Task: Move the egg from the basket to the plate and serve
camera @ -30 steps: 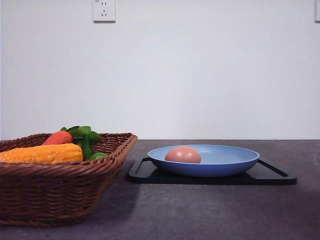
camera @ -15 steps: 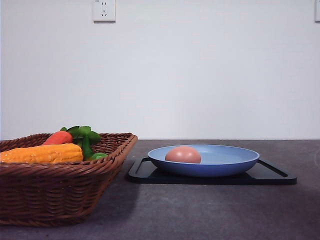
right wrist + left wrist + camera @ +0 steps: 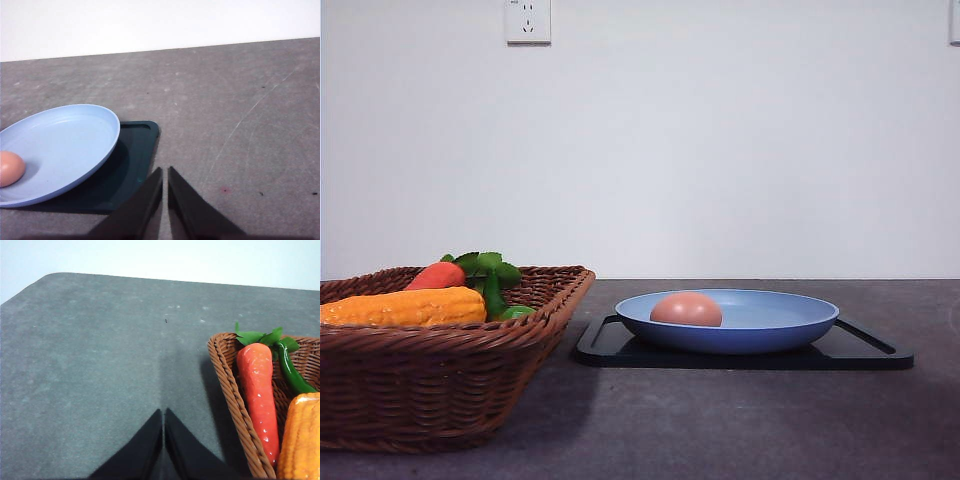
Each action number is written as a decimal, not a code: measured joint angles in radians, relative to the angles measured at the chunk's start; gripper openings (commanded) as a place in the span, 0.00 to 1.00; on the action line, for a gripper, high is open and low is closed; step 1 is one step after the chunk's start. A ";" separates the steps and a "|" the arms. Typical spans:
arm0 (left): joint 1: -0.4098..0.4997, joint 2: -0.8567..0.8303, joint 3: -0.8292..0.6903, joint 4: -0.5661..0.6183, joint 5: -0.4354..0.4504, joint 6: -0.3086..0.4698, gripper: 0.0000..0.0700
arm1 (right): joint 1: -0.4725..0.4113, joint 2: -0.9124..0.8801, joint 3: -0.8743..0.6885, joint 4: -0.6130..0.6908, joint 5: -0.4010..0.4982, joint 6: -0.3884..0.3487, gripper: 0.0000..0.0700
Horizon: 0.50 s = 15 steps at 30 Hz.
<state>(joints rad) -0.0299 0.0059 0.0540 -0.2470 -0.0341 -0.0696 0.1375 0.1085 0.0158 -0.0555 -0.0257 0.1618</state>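
Serving now risks the egg (image 3: 686,309) rolling off the plate (image 3: 790,325) on the black tray (image 3: 865,353) w/ any tilt; both grippers, left gripper (image 3: 163,440) & right gripper (image 3: 165,197), pressed together, empty.

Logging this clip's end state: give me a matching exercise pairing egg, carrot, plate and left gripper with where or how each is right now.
Things:
1. egg
2. carrot
3. plate
4. left gripper

Places or states:
A. in the basket
B. on the black tray
C. shut, over bare table beside the basket
D. lying in the plate

Pairs: 1-D, 2-A, 3-B, 4-C
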 measured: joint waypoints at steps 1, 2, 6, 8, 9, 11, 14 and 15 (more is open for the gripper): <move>0.000 0.000 0.000 0.000 0.000 0.000 0.00 | 0.000 0.000 0.000 0.000 0.000 0.000 0.00; 0.000 0.000 0.000 0.000 0.000 0.000 0.00 | 0.000 0.000 0.000 0.000 0.000 0.000 0.00; 0.000 0.000 0.000 0.000 0.000 0.000 0.00 | 0.000 0.000 0.000 0.000 0.000 0.000 0.00; 0.000 0.000 0.000 0.000 0.000 0.000 0.00 | 0.000 0.000 0.000 0.000 0.000 0.000 0.00; 0.000 0.000 0.000 0.000 0.000 0.000 0.00 | 0.000 0.000 0.000 0.000 0.000 0.000 0.00; 0.000 0.000 0.000 0.000 0.000 0.000 0.00 | 0.000 0.000 0.000 0.000 0.000 0.000 0.00; 0.000 0.000 0.000 0.000 0.000 0.000 0.00 | 0.000 0.000 0.000 0.000 0.000 0.000 0.00; 0.000 0.000 0.000 0.000 0.000 0.000 0.00 | 0.000 0.000 0.000 0.000 0.000 0.000 0.00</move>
<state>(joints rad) -0.0299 0.0059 0.0540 -0.2470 -0.0341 -0.0696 0.1375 0.1085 0.0158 -0.0555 -0.0257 0.1617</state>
